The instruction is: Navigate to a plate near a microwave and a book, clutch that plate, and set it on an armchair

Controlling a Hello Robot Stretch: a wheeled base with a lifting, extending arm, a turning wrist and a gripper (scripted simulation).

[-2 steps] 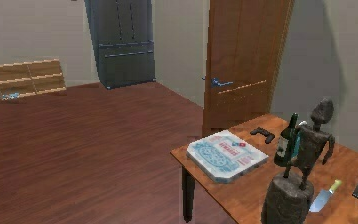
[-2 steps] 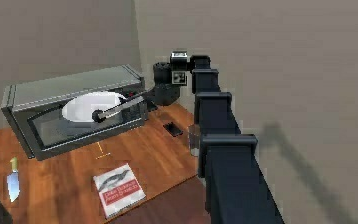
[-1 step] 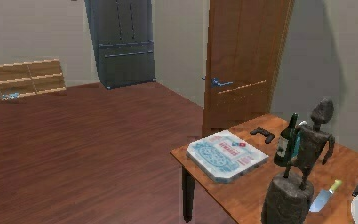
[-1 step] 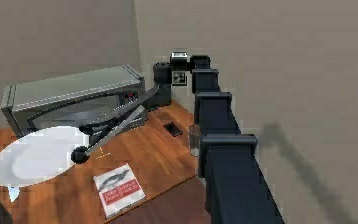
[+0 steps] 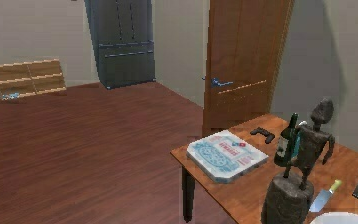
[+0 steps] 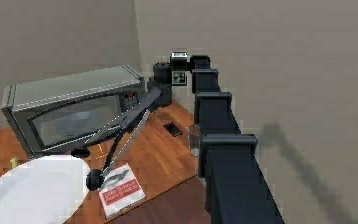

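Arm side view: plate (image 6: 32,195) is white and flat on the table (image 6: 172,150) at 8 o'clock, left and bottom cut by the frame; microwave (image 6: 72,105) just behind it at 10 o'clock, left end in view; book (image 6: 122,190) with a red-and-white cover lies just right of the plate near 6 o'clock, touching it or not I cannot tell; arm (image 6: 227,160) runs from 5 o'clock up toward 12, hiding the table strip behind it; tool (image 6: 91,168) slants down-left from the arm's far end, thin fingers (image 6: 122,135) crossing the microwave front, tips ending by the plate's right rim and the book's top edge; over, beside or touching: cannot tell; plate rests on the table right at the tips, so cannot tell whether the tool has hold of anything; small dark flat thing (image 6: 172,128) right of the microwave, too small to name. Forward view: table corner at 4 o'clock carries a flat white-and-blue box (image 5: 225,155), dark bottle (image 5: 287,140), dark statue (image 5: 320,128); statue's dark base (image 5: 287,200) cut by the bottom edge; white curved edge (image 5: 335,218) at 5 o'clock, too little showing to name; wooden door (image 5: 247,50) at 1 o'clock.
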